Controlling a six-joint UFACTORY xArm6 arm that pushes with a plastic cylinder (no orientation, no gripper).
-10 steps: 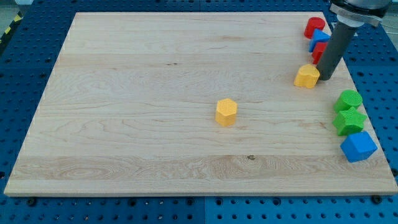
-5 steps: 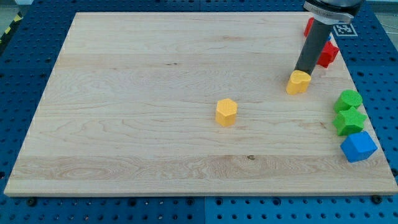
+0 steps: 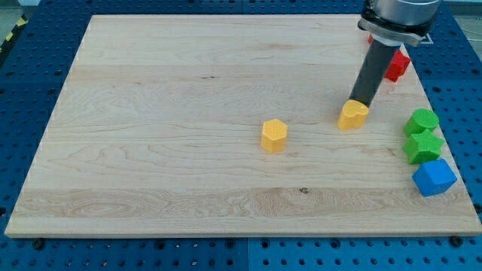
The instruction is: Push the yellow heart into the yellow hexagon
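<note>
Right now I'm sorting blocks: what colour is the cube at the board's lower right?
Blue, seen in the camera view.

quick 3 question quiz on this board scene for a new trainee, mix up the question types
1. True or false: my tip sits at the upper right edge of the yellow heart block.
2. Multiple choice: the yellow hexagon block lies where from the yellow heart block? A) toward the view's left and slightly lower B) toward the view's top C) toward the view's right
3. Fill in: the blue cube block on the wooden board lies just below two ____ blocks.

Key
1. True; whether it touches cannot be told.
2. A
3. green
</note>
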